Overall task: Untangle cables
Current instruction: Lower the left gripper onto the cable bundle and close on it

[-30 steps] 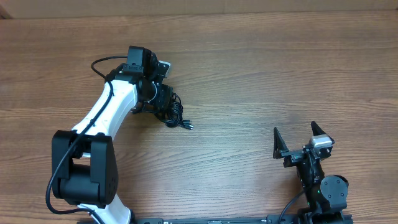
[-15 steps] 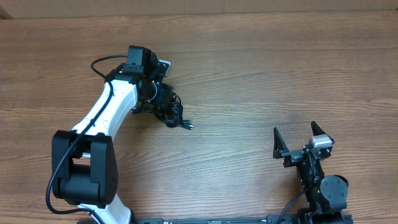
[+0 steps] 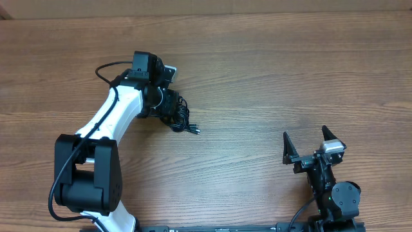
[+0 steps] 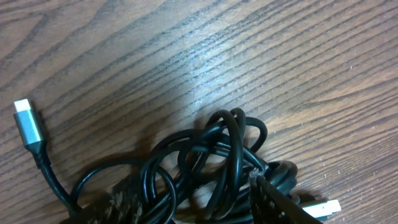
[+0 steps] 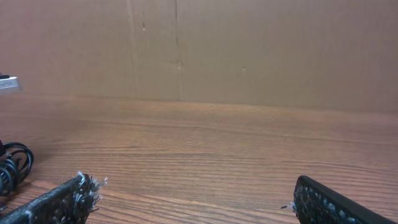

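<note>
None of the untangling looks done yet, as far as I can judge. Nearest the robot's base, the right fingers (image 3: 287, 147) stand spread wide with nothing between them. They are parked high over the right of the desk (image 3: 270, 77), well apart from the work. The right wrist view catches only a sliver of black loop at its far left edge.

Farther out and to the left, the cables (image 3: 180, 117) lie on the wood as one tight knot. Several loops cross over and through each other, and no cord has been pulled free. A silver plug (image 4: 27, 124) trails out on its own lead to one side, and a second plug (image 4: 324, 206) pokes out on the other, so the ends are findable. The left fingers (image 4: 273, 202) come down on either side of the clump, touching or nearly touching it. The left wrist view cuts them off at its bottom edge, so I cannot tell whether they pinch the strands or merely straddle them. Finding one end, drawing it through the loops and laying each cord apart all seems still to do.

Against the picture a second ago, the left arm's wrist has shifted only slightly over the knot. The clump and its protruding plug sit where they did, and the right arm has not budged.
</note>
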You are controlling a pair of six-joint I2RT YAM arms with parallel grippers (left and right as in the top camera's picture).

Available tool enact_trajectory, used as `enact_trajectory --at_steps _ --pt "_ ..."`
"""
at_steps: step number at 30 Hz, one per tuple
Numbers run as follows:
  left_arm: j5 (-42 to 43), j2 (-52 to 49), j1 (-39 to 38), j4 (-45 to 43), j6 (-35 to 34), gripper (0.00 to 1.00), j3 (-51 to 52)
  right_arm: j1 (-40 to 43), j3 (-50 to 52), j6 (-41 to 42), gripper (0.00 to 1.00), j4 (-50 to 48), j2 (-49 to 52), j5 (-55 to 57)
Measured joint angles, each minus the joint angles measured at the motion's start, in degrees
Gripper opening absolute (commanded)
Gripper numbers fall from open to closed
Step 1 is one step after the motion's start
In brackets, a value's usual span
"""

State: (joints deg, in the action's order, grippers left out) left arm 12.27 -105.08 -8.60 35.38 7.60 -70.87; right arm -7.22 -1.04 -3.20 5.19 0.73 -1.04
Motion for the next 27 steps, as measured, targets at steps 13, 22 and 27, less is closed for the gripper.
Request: enact_trajectory --at_steps 13,22,27 --pt "0.11 0.00 0.00 -0.81 -0.17 0.40 0.39 0.02 0.00 -0.02 1.00 -0.02 0.00 0.00" --pt "0.13 0.00 -0.15 -1.11 -0.20 0.39 1.16 0.00 0.00 0.00 1.00 -0.04 0.00 -0.02" --pt "0.11 0.00 -0.70 -1.49 -0.20 0.39 1.64 0.02 0.00 -0.04 1.00 -0.02 0.00 0.02"
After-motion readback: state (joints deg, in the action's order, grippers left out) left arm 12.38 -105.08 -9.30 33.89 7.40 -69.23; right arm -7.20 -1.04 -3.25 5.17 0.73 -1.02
